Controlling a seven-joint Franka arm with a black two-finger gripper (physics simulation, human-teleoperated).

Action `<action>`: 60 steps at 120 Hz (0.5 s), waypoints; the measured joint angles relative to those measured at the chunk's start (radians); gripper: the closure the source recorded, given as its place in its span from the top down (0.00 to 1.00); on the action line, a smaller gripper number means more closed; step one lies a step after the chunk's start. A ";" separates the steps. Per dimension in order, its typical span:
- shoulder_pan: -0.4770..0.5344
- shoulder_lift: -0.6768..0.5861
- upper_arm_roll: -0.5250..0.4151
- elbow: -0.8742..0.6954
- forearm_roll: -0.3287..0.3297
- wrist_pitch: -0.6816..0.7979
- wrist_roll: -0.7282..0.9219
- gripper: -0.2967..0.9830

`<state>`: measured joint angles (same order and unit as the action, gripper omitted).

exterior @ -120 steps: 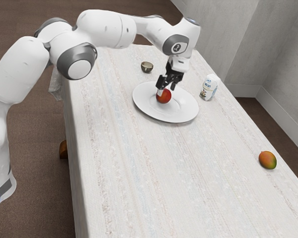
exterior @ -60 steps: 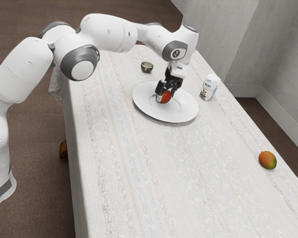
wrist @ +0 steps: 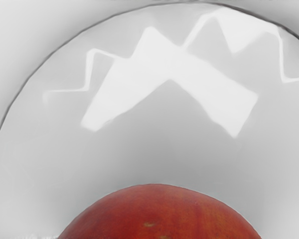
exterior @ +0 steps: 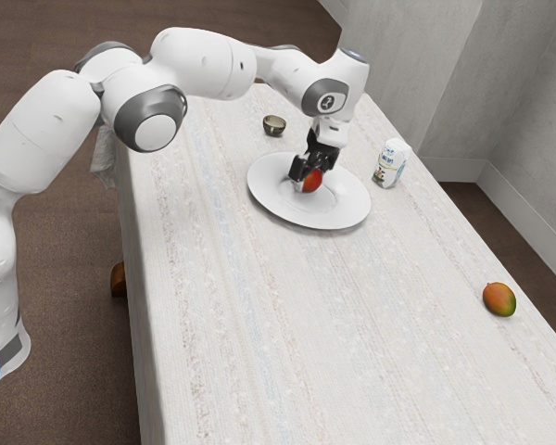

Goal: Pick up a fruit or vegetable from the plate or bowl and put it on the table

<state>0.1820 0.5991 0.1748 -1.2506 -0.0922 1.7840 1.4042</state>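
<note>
The claw [exterior: 313, 171] stood low over the red fruit [exterior: 312, 182] within the rim of the plate [exterior: 270, 197], apparently positioned for lifting it towards the tabletop [exterior: 287, 315] (its opening and any hold could not be determined).

Looked bright and evenly lit in exterior view, cast soft shadow under plate [exterior: 341, 209], threw jagged white glare across it in wrist view.
</note>
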 joint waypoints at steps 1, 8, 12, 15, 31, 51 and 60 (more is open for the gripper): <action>0.000 0.000 0.000 0.000 0.000 0.000 0.000 0.66; 0.001 0.000 0.000 0.000 -0.001 0.001 0.000 0.57; 0.001 0.000 0.000 0.000 -0.001 0.002 -0.001 0.53; 0.001 0.000 0.000 0.000 -0.001 0.003 -0.001 0.51; -0.001 -0.005 0.000 0.000 0.000 0.012 -0.002 0.48; -0.062 -0.054 0.000 0.000 0.002 0.004 -0.002 0.46; -0.146 -0.119 -0.001 0.000 0.003 -0.010 -0.005 0.47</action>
<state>0.0360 0.4802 0.1740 -1.2506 -0.0891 1.7741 1.3992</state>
